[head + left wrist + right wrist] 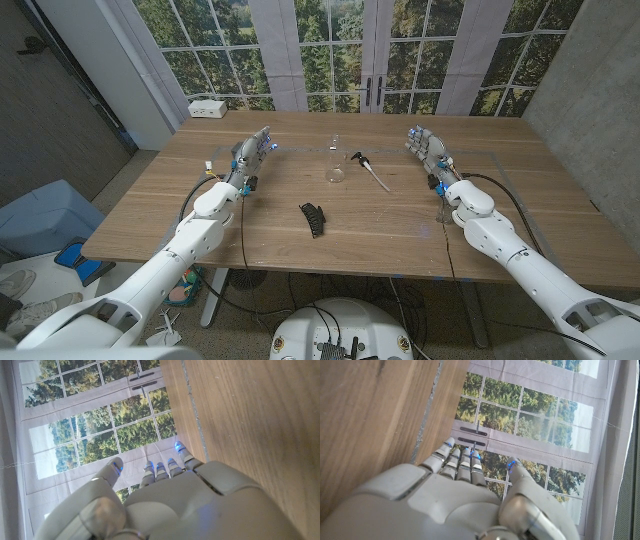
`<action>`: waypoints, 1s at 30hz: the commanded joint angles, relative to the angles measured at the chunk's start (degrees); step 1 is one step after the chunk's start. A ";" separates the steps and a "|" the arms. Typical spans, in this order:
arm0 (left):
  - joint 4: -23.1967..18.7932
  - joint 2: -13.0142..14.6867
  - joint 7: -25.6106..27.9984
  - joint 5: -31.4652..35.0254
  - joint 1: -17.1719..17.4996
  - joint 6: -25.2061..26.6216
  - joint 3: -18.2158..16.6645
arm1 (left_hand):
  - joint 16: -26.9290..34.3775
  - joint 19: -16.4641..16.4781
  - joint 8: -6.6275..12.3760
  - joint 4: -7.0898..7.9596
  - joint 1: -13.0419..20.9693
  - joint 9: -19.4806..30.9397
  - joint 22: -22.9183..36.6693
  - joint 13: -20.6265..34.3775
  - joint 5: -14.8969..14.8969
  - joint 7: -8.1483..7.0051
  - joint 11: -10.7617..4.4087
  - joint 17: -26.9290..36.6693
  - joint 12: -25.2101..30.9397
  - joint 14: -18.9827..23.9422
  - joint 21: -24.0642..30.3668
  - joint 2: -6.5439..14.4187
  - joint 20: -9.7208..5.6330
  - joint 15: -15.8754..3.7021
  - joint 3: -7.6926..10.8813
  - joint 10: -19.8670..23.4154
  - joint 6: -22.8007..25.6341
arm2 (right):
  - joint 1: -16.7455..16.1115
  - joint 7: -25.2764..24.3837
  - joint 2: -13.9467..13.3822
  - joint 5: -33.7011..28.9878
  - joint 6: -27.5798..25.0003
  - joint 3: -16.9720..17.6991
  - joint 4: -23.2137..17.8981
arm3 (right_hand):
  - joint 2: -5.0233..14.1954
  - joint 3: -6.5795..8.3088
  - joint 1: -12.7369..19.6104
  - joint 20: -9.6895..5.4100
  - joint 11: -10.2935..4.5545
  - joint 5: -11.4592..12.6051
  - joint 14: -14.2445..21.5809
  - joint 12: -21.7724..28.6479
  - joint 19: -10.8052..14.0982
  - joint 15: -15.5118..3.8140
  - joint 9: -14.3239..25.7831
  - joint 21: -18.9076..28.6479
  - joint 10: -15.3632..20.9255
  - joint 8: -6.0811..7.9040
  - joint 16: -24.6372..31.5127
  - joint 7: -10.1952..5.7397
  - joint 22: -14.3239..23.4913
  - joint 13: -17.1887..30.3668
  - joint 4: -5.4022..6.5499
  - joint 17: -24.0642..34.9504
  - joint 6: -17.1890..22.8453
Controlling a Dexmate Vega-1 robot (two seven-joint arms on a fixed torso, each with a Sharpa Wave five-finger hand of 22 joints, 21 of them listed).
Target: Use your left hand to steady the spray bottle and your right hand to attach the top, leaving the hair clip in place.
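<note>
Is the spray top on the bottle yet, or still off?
Off. The spray top lies on the table beside the upright clear bottle, whose neck is bare.

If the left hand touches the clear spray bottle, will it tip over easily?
Probably yes. The spray bottle stands upright, looks tall and narrow, and seems empty, so likely light. Its clear, smooth wall may be slippery. Its top lies apart beside it, so the neck is open.
</note>
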 commanded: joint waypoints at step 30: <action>-6.82 6.44 6.03 18.42 -2.68 2.65 5.69 | -0.16 3.94 0.63 -14.37 6.57 0.36 0.09 0.42 -2.16 -3.38 -1.71 -0.30 0.13 1.83 -3.22 -8.49 -1.68 -1.93 -0.87 1.17 -0.45 | -3.10 -7.91 -4.54 -7.32 -5.43 -1.38 -9.18 | -0.92 1.40 3.08 0.99 0.33 1.01 0.78 0.44 0.41 1.19 0.23 0.20 0.59 0.32 -0.64 0.47 0.16 0.07 -3.42 -0.84 0.05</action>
